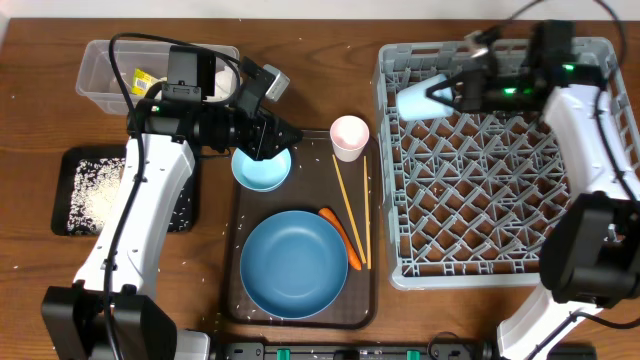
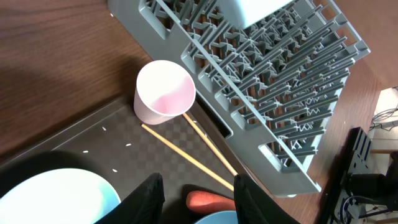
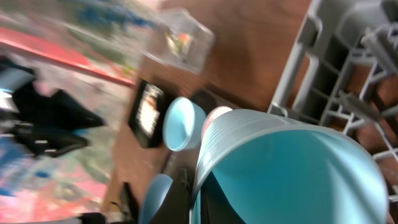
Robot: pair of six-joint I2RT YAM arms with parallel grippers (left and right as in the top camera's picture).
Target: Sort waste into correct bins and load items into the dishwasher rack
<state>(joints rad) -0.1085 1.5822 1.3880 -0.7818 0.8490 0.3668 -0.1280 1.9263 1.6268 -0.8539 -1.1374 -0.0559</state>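
Observation:
My right gripper (image 1: 447, 95) is shut on the rim of the light-blue cup (image 1: 416, 97) (image 3: 292, 168), holding it tilted over the back left of the grey dishwasher rack (image 1: 500, 170). My left gripper (image 1: 275, 135) (image 2: 198, 199) hangs open and empty above the small light-blue bowl (image 1: 262, 168) (image 2: 56, 199). On the brown serving tray (image 1: 240, 300) lie the large blue plate (image 1: 293, 263), the orange carrot (image 1: 342, 238) (image 2: 211, 200) and two chopsticks (image 1: 350, 210) (image 2: 186, 155). The pink cup (image 1: 349, 137) (image 2: 165, 93) stands upright at its back edge.
The clear tub (image 1: 110, 70) at the back left holds a yellow-green wrapper (image 1: 145, 80). The black tray (image 1: 75, 190) holds white rice (image 1: 95, 200). Stray rice grains dot the wood around the trays.

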